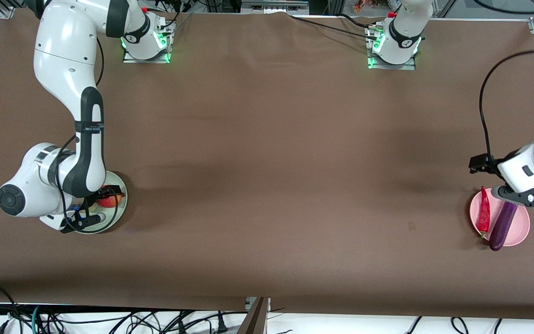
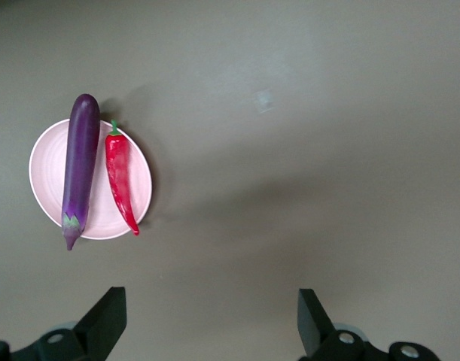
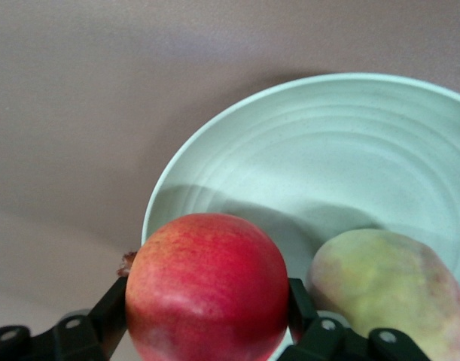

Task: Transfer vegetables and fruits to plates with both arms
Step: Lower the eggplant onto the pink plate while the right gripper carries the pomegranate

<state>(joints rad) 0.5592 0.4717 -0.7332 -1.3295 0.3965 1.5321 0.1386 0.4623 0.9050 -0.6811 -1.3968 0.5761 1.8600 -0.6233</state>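
Flanking the pomegranate [image 3: 207, 289] over the green plate [image 3: 327, 165], right gripper [image 3: 207, 323]; left gripper [image 2: 207, 327] wide apart.

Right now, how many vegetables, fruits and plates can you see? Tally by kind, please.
Vegetables: 2, eggplant and chili pepper, both on the pink plate.
Fruits: 2, pomegranate and mango, at the green plate.
Plates: 2.
Total: 6.
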